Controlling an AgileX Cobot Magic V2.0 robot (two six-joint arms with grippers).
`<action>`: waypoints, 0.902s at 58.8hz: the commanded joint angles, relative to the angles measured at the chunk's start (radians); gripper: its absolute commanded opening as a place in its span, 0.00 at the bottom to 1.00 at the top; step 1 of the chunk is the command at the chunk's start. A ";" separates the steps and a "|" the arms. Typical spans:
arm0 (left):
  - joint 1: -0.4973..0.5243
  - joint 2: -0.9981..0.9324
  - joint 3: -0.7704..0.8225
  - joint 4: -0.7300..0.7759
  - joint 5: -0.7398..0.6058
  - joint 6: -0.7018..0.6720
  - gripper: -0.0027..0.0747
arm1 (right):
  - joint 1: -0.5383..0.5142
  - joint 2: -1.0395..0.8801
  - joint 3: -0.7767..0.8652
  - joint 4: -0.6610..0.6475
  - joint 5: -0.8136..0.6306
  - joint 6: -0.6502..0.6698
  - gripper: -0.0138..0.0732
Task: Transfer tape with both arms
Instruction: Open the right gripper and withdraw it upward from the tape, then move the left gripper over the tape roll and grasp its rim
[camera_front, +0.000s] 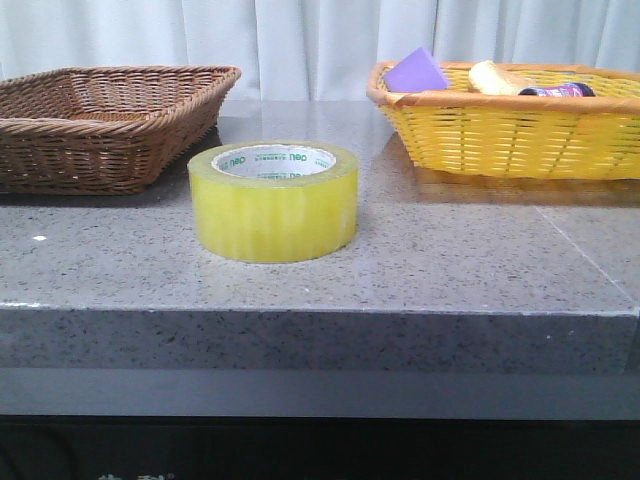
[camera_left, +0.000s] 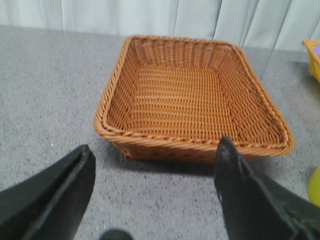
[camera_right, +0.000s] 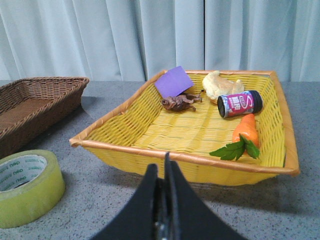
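Tape (camera_front: 274, 201) flat on worktop (camera_front: 450, 270), between arms; left jaws wide, right jaws closed empty; nearer arm unclear

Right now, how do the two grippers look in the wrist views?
Both are plain black with no markings or cables in view. The left gripper shows two broad, wedge-shaped fingers with a matte finish. The right gripper shows two slim fingers tapering to a narrow tip, with a little bare metal in the seam between them.
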 joint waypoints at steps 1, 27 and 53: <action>-0.005 0.035 -0.080 -0.003 0.032 -0.012 0.67 | -0.007 0.007 -0.024 -0.008 -0.092 -0.006 0.02; -0.260 0.419 -0.370 -0.144 0.288 -0.012 0.67 | -0.007 0.007 -0.024 -0.009 -0.094 -0.006 0.02; -0.422 0.803 -0.584 -0.225 0.307 -0.012 0.67 | -0.007 0.007 -0.024 -0.009 -0.095 -0.006 0.02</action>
